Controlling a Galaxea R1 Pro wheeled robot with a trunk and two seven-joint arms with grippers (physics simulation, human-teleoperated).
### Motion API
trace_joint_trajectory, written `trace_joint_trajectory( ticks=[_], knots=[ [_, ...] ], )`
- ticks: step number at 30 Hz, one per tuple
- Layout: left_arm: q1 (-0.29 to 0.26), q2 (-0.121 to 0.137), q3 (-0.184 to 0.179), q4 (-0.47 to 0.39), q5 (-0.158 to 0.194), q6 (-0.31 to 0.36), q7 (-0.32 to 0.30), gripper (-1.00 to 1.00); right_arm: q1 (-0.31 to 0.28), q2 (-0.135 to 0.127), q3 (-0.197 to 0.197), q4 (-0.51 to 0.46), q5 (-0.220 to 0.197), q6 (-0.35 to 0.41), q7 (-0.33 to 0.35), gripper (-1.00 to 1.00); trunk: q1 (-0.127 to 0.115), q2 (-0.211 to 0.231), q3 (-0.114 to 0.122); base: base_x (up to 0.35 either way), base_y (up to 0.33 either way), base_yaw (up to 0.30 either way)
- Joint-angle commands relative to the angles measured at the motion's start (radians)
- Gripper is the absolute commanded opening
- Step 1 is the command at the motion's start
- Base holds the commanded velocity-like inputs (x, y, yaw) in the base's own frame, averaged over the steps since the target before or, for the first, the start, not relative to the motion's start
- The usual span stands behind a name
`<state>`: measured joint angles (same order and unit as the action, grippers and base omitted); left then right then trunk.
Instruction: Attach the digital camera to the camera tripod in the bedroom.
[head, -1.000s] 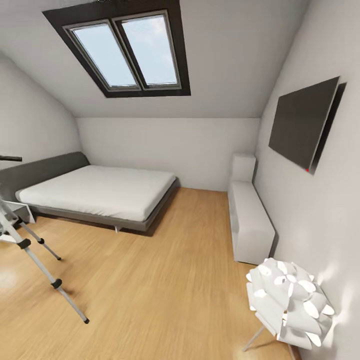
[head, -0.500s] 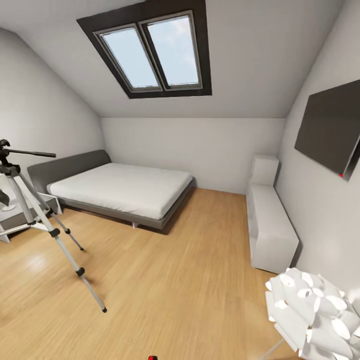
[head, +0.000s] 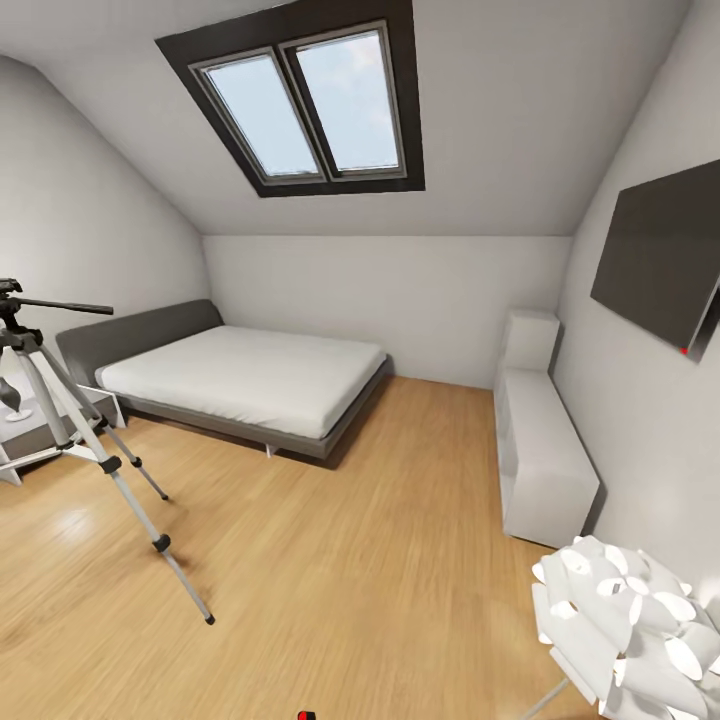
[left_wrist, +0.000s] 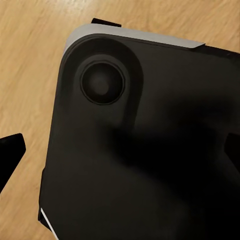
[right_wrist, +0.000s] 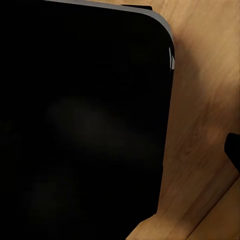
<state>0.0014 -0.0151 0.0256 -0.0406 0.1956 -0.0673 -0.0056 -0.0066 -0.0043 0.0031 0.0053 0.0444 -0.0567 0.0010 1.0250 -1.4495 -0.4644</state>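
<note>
The camera tripod (head: 108, 465) stands on the wood floor at the left of the bedroom, silver legs spread, its black pan head and long handle (head: 60, 304) on top with nothing mounted. At the head view's bottom edge a tiny red speck (head: 306, 715) pokes in; I cannot tell what it is, and the digital camera is otherwise out of view. My left gripper (left_wrist: 120, 150) is open, one black fingertip (left_wrist: 11, 147) at each side and nothing between. Of my right gripper (right_wrist: 120, 150) one fingertip (right_wrist: 234, 150) stands far out to the side, so it is open.
A low grey bed (head: 240, 375) lies under the skylight (head: 300, 100). A white cabinet (head: 545, 450) and dark wall screen (head: 655, 255) line the right wall, with a white petal lamp (head: 625, 625) near right. Both wrist views look down past my dark base (left_wrist: 150, 165) onto floor.
The head view swung left between one second and half a second ago, bringing most of the tripod into view. Since then the picture has barely shifted.
</note>
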Motion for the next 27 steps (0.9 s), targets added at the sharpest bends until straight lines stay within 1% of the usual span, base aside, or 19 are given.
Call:
trace_joint_trajectory(
  ticks=[1,18,27],
  knots=[
    [0.000,0.000,0.002,-0.001,0.005,-0.002,-0.001,1.00,-0.001,0.000,0.000,0.001,0.005,-0.003,0.000,1.00,0.000,0.000,-0.001,0.000,0.000,0.000],
    [0.000,-0.001,0.002,-0.001,0.005,-0.003,-0.001,1.00,0.000,0.000,-0.002,0.001,0.002,-0.004,0.001,1.00,0.000,0.000,-0.001,0.000,0.000,-0.002],
    [0.000,0.000,0.002,-0.001,0.005,-0.003,-0.001,1.00,-0.001,0.001,-0.006,0.001,-0.004,-0.005,0.000,1.00,0.000,0.000,-0.001,0.000,0.000,-0.157]
  ],
)
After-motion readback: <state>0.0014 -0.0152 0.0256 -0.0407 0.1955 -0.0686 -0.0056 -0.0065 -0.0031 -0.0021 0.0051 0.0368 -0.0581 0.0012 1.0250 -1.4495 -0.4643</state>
